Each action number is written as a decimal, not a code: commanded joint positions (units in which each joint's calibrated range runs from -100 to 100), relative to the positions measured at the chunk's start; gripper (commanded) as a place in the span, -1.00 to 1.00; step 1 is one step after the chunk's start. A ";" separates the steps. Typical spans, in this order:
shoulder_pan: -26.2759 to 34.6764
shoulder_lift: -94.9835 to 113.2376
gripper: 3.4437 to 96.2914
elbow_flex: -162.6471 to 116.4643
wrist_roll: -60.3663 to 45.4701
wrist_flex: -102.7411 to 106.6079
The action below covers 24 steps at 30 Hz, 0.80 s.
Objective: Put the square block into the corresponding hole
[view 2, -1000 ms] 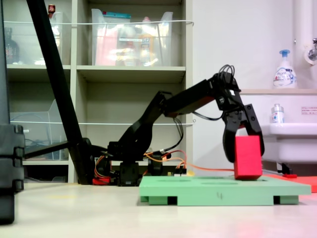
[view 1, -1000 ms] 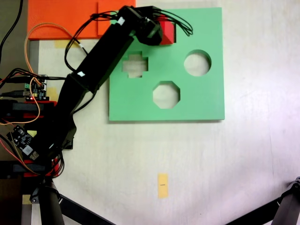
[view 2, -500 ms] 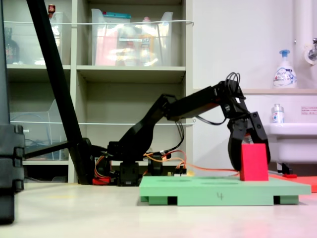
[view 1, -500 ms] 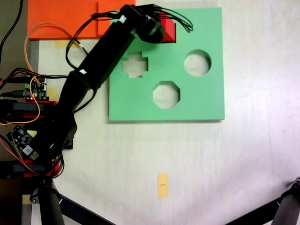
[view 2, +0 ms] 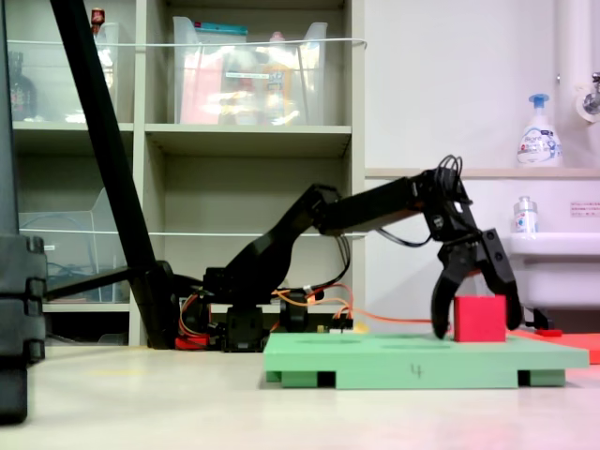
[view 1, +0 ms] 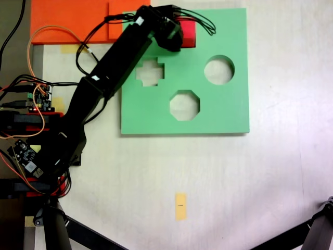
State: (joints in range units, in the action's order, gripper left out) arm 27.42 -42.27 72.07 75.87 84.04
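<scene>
While claw (view 2: 475, 305) is spread round it, red foam cube (view 2: 480, 318) sits in green board's (view 2: 412, 354) sq. cut-out.

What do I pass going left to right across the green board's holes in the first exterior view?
Cross-shaped cut-out → octagonal cut-out → round cut-out, all in the flat green foam board.

Yellow paper tag (view 1: 180, 206) on table; orange sheet (view 1: 73, 21) at first exterior view's top left.
</scene>
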 commanded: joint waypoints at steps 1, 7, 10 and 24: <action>-0.24 0.93 0.61 1.81 1.12 -1.66; -0.29 7.91 0.91 1.81 -0.05 2.86; -0.10 16.43 0.91 1.81 -1.42 5.94; -14.21 94.51 0.22 1.51 -49.38 15.96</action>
State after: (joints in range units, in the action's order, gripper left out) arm 16.97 46.79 72.46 34.75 98.83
